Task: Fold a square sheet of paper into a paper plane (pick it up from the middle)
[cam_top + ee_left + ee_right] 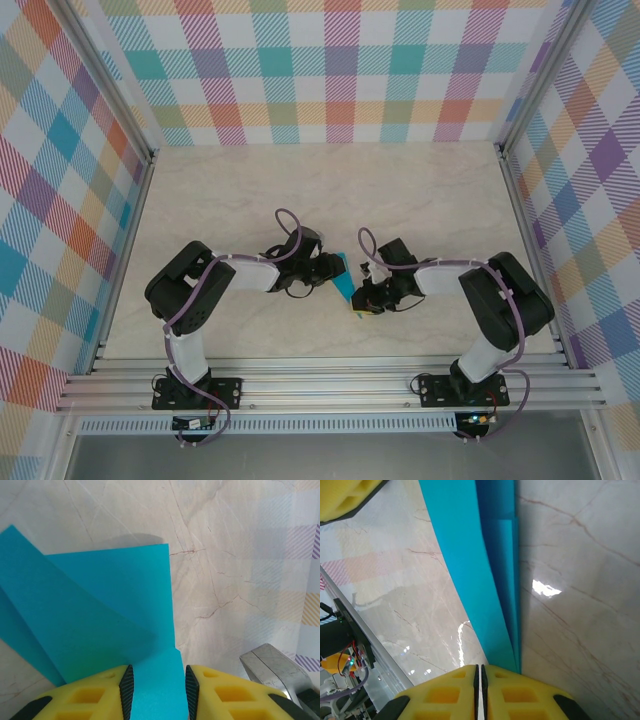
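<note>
Yellow fingers of the right gripper (pixel 481 669) are nearly shut, pads parted by a narrow gap. The narrow end of the square sheet of paper (pixel 485 555) runs down to its right fingertip, but I can't tell if any paper sits in the seam. On the left gripper (pixel 159 672) the jaws stand partly apart with teal paper filling the gap between the pads; I can't tell whether it is pinching or just straddling. The sheet sits between the two grippers, near the front middle of the table (pixel 400 190). It is already doubled over: from the left wrist, one layer lies slanted across another, and from the right wrist the layers stack along one straight edge. My read is mid-fold, with early creases in and no dart shape yet. The next move needs one side to pin the sheet while the other drags along the fold to set it. The risk is thin paper skating on a glossy surface. The tabletop is pale marble-look with glare spots. Pastel checked walls (pixel 340 60) stand on three sides, and an aluminium rail (pixel 330 385) carries the bases at the near edge.
</note>
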Motion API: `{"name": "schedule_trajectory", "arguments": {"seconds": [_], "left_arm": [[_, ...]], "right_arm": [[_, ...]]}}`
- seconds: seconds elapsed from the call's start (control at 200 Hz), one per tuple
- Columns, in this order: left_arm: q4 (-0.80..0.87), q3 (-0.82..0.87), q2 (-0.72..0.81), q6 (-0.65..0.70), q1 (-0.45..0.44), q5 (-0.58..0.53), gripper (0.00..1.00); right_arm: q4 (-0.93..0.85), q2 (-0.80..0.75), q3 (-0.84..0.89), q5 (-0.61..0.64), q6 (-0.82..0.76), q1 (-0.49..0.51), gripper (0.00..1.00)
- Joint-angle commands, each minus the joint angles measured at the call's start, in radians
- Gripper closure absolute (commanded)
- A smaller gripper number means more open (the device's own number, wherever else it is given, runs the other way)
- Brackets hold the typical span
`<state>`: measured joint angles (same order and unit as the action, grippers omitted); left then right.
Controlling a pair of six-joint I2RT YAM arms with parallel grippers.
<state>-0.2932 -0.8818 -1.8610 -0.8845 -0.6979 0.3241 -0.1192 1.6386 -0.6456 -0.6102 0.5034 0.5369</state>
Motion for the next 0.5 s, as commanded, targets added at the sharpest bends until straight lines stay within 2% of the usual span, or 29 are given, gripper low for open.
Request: {"name": "schedule_trajectory", "arguments": {"seconds": [0.0, 0.18, 0.35, 0.495], "left_arm": [[0.081, 0.01, -0.059, 0.013, -0.005, -0.008, 0.65], [0.082, 0.009, -0.06, 0.015, -0.003, -0.006, 0.65], [0.082, 0.006, -0.056, 0.017, -0.003, 0.0, 0.65], [0.083, 0.008, -0.053, 0.019, -0.002, 0.002, 0.65]], "right_arm": [[-0.058, -0.032, 0.039, -0.005, -0.021, 0.003, 0.87], [-0.045, -0.05, 0.083, 0.045, -0.004, -0.001, 0.89], [0.045, -0.056, 0.149, -0.02, 0.058, -0.003, 0.9], [-0.052, -0.164, 0.104, 0.014, 0.036, -0.004, 0.9]]}}
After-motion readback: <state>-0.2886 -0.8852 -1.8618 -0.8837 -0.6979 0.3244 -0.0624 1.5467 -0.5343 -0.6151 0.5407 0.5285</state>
